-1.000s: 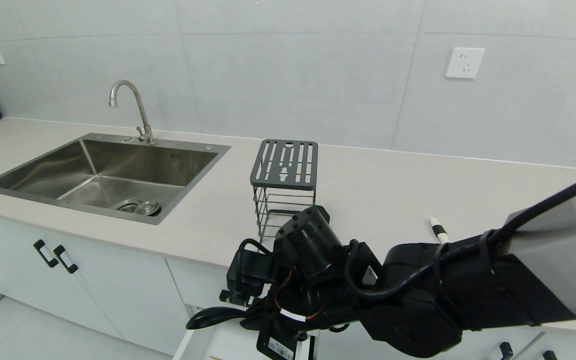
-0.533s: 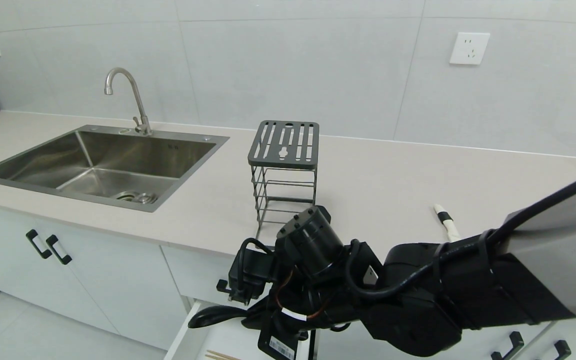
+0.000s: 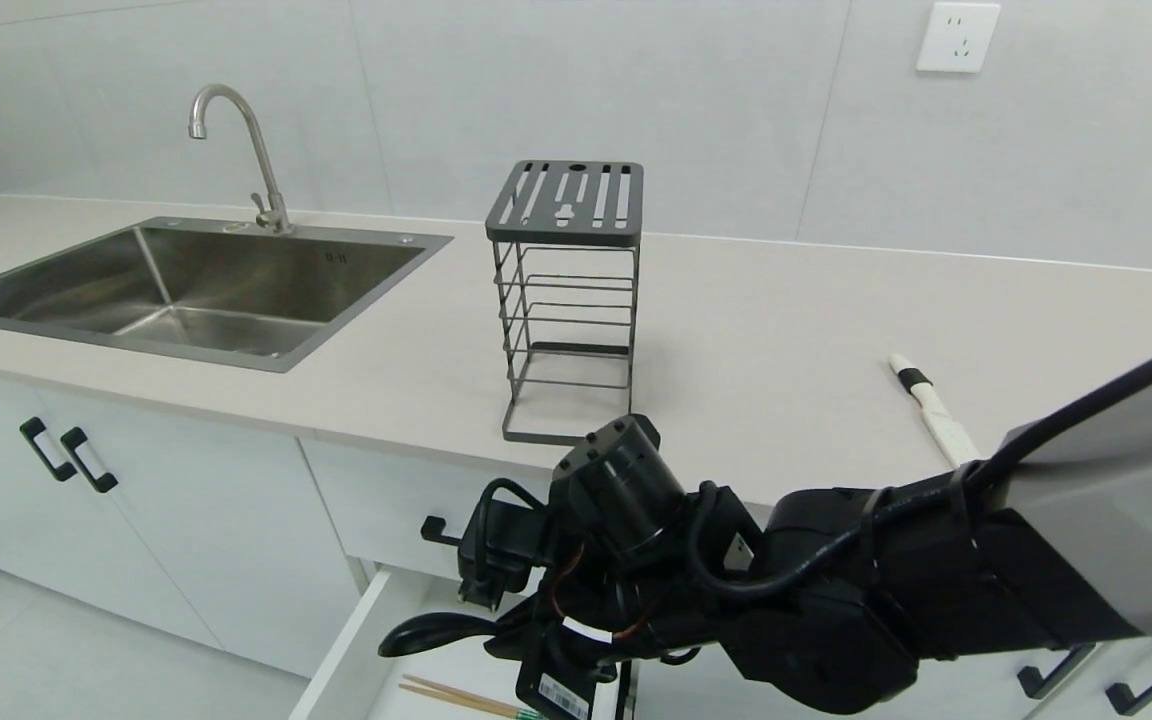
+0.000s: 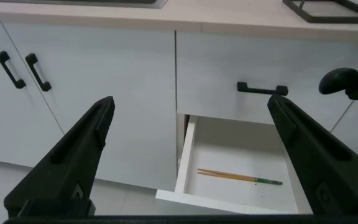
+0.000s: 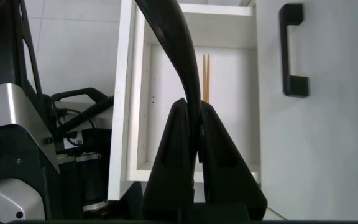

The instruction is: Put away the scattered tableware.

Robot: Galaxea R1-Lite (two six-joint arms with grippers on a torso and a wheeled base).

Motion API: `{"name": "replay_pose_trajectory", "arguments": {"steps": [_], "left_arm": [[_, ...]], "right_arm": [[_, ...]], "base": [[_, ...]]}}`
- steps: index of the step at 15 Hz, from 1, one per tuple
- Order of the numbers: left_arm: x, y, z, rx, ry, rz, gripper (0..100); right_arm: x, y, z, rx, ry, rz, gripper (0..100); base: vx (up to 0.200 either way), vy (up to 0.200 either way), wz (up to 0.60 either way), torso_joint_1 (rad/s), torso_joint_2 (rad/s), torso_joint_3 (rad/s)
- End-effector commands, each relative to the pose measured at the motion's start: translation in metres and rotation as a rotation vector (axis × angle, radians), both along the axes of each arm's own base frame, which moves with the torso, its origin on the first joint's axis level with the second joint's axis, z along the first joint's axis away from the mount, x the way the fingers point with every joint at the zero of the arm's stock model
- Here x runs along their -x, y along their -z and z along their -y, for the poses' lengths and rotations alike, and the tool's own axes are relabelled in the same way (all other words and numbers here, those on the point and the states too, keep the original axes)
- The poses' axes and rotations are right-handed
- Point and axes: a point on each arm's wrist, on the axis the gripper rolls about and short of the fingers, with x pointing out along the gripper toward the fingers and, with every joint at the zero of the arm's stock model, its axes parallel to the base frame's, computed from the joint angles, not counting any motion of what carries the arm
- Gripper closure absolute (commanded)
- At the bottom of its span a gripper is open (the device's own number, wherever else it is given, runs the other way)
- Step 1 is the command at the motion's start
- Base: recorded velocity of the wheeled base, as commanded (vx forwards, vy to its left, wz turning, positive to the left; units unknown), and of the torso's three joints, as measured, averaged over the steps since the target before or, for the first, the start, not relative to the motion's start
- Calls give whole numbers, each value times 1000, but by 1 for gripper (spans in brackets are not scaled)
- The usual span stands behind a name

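Firmly closed, the right gripper (image 5: 193,109) clamps the curved black utensil with a rounded end (image 5: 169,37) by its handle, holding it over the pulled-out white drawer (image 4: 184,158) below the counter edge. Inside that drawer lies a pair of wooden chopsticks with green tips (image 4: 238,177), side by side on the white floor. The left gripper (image 4: 191,106) hangs in front of the cabinets with its fingers spread wide apart, nothing between them. Up on the pale stone countertop (image 3: 786,340) a dark wire rack with a slotted top (image 3: 564,300) stands upright near the front edge. A white-handled utensil with a black band (image 3: 921,400) lies well to its right, and the stainless steel sink (image 3: 186,290) sits to its left.
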Motion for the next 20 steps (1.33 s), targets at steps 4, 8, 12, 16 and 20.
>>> {"name": "replay_pose_trajectory", "arguments": {"steps": [4,8,12,16,20], "left_arm": [[0,0,0,0,1,-1,0],[0,0,0,0,0,-1,0],[0,0,0,0,0,-1,0],[0,0,0,0,0,-1,0],[0,0,0,0,0,-1,0]], "right_arm": [[0,2,-1,4,-2,-1,100],[-1,5,-1,8,-4,-1,100],[-2,6,-2,11,-6,0,100],[-3,9,-3,14,-7,-1,100],[-4,9,-5,10,-7,2,100]], "base": [[0,0,0,-121,304,183],[0,0,0,-17,38,27],[0,0,0,-129,352,227],[0,0,0,-144,442,294],[0,0,0,-111,432,311]]}}
